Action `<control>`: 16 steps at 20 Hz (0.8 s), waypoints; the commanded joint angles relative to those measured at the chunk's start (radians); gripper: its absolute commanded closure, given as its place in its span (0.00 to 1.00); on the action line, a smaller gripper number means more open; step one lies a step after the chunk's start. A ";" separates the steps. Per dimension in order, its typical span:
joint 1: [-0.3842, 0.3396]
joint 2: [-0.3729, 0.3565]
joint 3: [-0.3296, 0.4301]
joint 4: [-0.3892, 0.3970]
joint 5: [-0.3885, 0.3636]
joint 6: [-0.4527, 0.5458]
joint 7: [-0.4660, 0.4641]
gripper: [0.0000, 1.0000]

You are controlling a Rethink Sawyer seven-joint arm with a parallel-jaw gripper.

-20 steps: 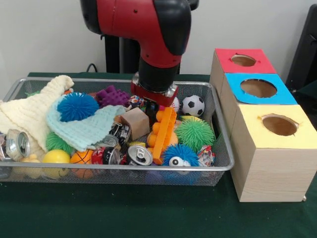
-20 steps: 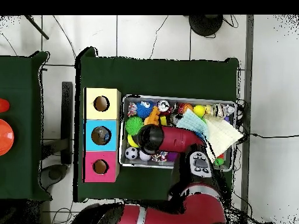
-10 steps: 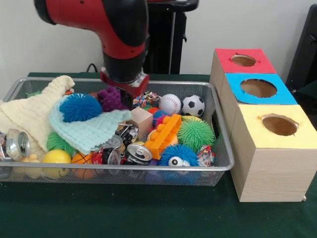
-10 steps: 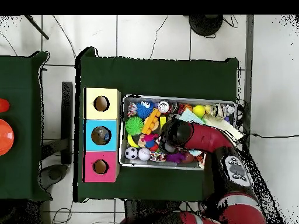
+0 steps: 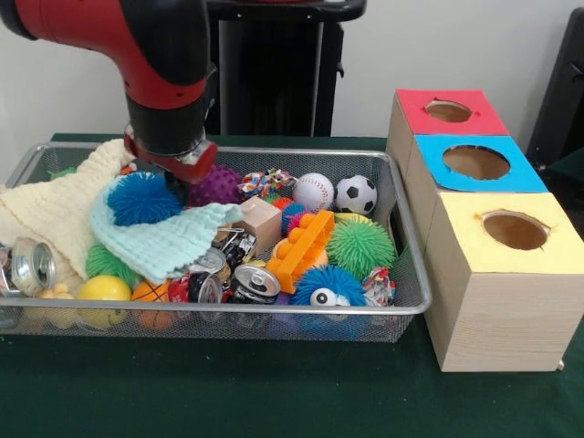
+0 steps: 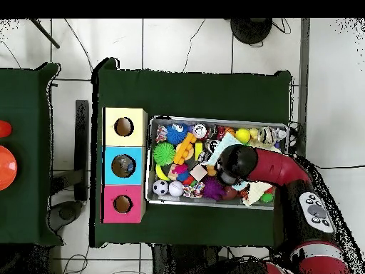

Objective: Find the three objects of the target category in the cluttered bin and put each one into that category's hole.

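Note:
A wire bin [image 5: 415, 306] [image 6: 149, 187] is packed with toys, cans and cloths. My gripper [image 5: 179, 177] hangs low over the bin's back left, between a blue spiky ball [image 5: 141, 198] and a purple spiky ball [image 5: 217, 185]; its tips are hidden. In the overhead view the arm's end [image 6: 232, 163] covers the bin's middle right. To the right of the bin stand three boxes with holes in their tops: red [image 5: 451, 111], blue [image 5: 474, 162] and yellow [image 5: 514, 230]. In the overhead view the boxes are yellow [image 6: 111, 127], blue [image 6: 110, 165] and red [image 6: 110, 204].
In the bin lie a baseball [image 5: 313, 192], a soccer ball [image 5: 356, 194], an orange brick [image 5: 300, 248], a green spiky ball [image 5: 359, 246], a wooden cube [image 5: 261, 224], crushed cans [image 5: 257, 286], a mint cloth [image 5: 164, 239] and a cream cloth [image 5: 59, 208].
The arm has swung from the bin's middle to its back left in the front view. The orange brick turned and settled a little, and the baseball is uncovered.

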 commanded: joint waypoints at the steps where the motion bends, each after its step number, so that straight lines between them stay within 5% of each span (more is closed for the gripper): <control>1: -0.029 -0.006 0.158 -0.008 -0.051 0.088 -0.251 1.00; 16: 0.059 -0.213 0.119 0.127 -0.015 0.103 -0.079 1.00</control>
